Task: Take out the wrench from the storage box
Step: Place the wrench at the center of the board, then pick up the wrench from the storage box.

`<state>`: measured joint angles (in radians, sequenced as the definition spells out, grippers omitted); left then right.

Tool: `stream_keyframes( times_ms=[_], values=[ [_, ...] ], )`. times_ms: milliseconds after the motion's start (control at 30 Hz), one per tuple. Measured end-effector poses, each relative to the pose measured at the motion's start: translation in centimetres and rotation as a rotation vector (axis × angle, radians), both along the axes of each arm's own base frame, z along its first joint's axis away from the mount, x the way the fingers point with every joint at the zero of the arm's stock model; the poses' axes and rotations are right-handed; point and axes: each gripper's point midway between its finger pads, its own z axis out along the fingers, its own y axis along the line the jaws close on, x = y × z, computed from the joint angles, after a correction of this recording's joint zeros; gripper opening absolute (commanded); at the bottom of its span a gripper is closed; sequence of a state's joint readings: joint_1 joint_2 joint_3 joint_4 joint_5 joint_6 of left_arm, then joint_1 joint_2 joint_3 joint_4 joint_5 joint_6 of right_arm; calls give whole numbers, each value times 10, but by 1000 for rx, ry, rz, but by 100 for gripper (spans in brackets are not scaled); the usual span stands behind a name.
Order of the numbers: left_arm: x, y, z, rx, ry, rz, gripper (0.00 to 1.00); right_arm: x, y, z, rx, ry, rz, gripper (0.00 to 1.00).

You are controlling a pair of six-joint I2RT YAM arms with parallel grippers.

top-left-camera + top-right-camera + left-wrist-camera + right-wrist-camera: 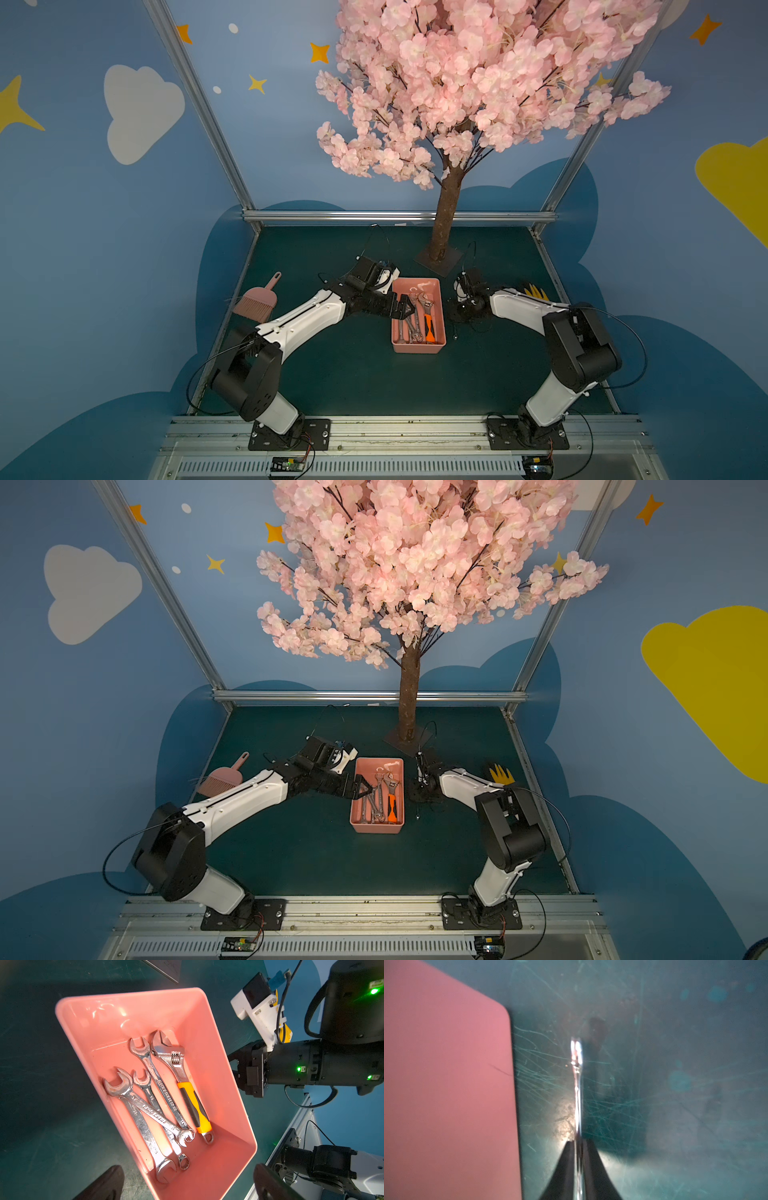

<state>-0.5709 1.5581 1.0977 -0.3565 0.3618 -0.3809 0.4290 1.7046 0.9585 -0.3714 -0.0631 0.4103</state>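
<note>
The salmon-pink storage box (417, 350) (376, 829) sits mid-table. In the left wrist view the box (93, 1022) holds several silver wrenches (143, 1109) and an adjustable wrench with an orange and black handle (193, 1103). My left gripper (405, 309) (189, 1182) hangs open over the box's left rim, with nothing between its fingers. My right gripper (459, 316) (578, 1142) points down at the mat just right of the box (446, 1084). It is shut on a thin silver wrench (577, 1084), seen edge-on, whose far end is close to the mat.
A pink hand brush (255, 305) lies at the left of the mat. The blossom tree's trunk and base plate (440, 257) stand behind the box. A yellow and black thing (536, 293) lies behind the right arm. Aluminium rails border the mat.
</note>
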Motion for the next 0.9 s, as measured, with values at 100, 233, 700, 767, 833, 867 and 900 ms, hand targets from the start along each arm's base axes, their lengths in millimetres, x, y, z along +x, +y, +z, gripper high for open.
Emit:
stream_keyframes(
  times_ms=[100,233,700,767,833,867,900],
  values=[
    [0,1,0,1,2,1,100,-3,-7,1,-34,3,-4,31],
    [1,2,-1,3,3,4,100,-6,-15,21,-78,-13,2,32],
    [4,27,5,-7,-14,50,100,-28,83,146,7,-220,195,43],
    [2,29,5,-8,-12,51,100,-33,92,130,-18,-179,202,44],
    [-2,32,2,-6,-6,53,100,-34,94,110,-59,-138,193,45],
    [-4,33,0,-4,-2,54,100,-34,94,99,-84,-118,189,45],
    [-5,35,-1,-2,2,56,100,-35,94,89,-109,-100,187,45]
  ],
)
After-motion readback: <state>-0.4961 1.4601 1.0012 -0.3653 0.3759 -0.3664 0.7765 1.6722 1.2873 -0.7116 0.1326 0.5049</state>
